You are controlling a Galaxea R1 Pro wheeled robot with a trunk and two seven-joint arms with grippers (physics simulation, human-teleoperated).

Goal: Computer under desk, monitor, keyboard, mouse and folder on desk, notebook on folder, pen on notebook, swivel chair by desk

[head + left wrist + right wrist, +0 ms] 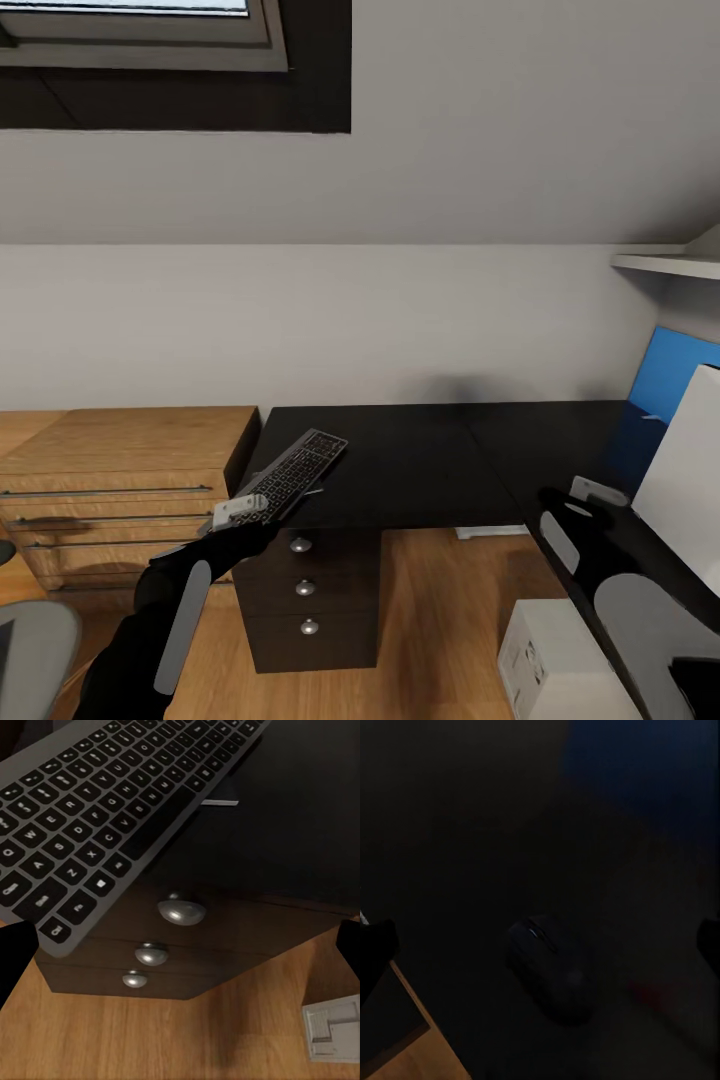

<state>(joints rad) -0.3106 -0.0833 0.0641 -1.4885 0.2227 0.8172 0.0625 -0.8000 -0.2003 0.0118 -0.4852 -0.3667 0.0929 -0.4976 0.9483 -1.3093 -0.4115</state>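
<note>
The desk [420,460] top looks glossy black, its drawer knobs [181,910] polished metal, the floor [440,610] and drawer unit [120,480] matt light wood, the keyboard [295,475] matt plastic.

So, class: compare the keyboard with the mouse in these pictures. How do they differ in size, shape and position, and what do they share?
The keyboard is long, flat and rectangular; the mouse is small and rounded. The keyboard is tilted, with one end under the open left gripper, over the edge of the desk; the mouse lies on the dark desk top with nothing gripping it, below the right gripper's camera. Both are dark coloured.
</note>
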